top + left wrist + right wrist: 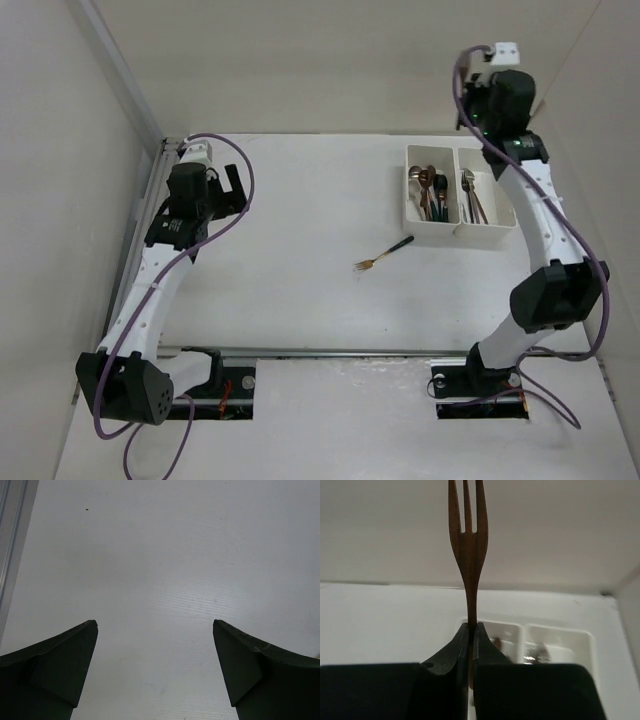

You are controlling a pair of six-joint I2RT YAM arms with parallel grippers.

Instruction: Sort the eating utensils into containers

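– Two arms are sitting at the near edge of what, exactly?

– A white table [300, 200], matte and faintly streaked, is carrying everything. Pale walls [60, 150] are closing it in on the left, the far side and the right. A metal rail [150, 200] is running along its left edge.

– What is the left gripper [155, 625] doing?

– It is hanging over bare table near the far left corner. Its dark fingers [55, 665] are standing spread wide, gripping nothing and touching nothing.

– And the right gripper [471, 625]?

– It is hanging high over the far right corner, jaws pinched tight on the neck of a brown wooden fork [468, 545]. The tines are pointing out beyond the fingertips.

– Where are the containers [455, 232] sitting?

– Toward the far right corner of the table, joined side by side. In the right wrist view they are showing below the clamped fork. The left bin [409, 190] is holding spoons [430, 190], some with dark handles. The right bin [485, 237] is holding slim utensils [470, 192], too small for telling forks from spoons.

– Is anything lying loose?

– One gold fork [383, 254] with a black handle is lying flat near the middle of the table. It is lying just off the near left corner of the containers, apart from them, tines pointing toward the near left.
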